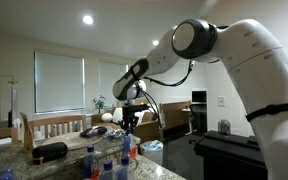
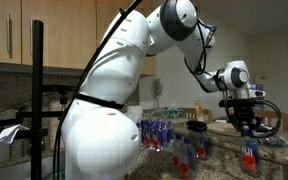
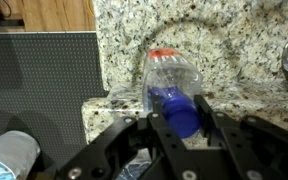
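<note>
Within the claw (image 3: 181, 124), one blue-capped bottle (image 3: 170, 78)

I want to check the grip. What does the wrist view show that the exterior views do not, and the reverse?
Only the wrist view shows the jaws shut on the blue cap of a clear bottle, with speckled granite behind it. Only the exterior views show the white arm, the whole cluster of bottles on the counter and, in an exterior view, a window. Shared: the gripped bottle and its red label.
</note>
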You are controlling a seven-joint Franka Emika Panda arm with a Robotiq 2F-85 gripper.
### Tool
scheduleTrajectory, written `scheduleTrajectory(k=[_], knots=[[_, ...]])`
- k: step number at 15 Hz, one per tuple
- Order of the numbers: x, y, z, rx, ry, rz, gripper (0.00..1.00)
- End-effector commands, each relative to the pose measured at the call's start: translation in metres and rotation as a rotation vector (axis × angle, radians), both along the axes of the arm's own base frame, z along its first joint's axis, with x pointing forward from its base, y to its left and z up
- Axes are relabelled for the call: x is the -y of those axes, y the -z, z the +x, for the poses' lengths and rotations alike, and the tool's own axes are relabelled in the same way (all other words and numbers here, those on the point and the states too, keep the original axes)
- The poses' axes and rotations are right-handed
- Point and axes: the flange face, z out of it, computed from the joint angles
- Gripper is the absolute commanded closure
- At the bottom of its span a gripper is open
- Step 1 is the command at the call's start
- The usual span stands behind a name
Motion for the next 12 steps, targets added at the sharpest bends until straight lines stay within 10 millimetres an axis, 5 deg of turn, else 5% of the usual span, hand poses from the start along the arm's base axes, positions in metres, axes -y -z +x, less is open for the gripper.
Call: scheduleTrajectory(k=[1,12], knots=[[0.007,0.005,0.005,-0.001,0.015,0.022,0.87],[0.017,0.025,0.012,-0.028,0.031,0.048,0.88]])
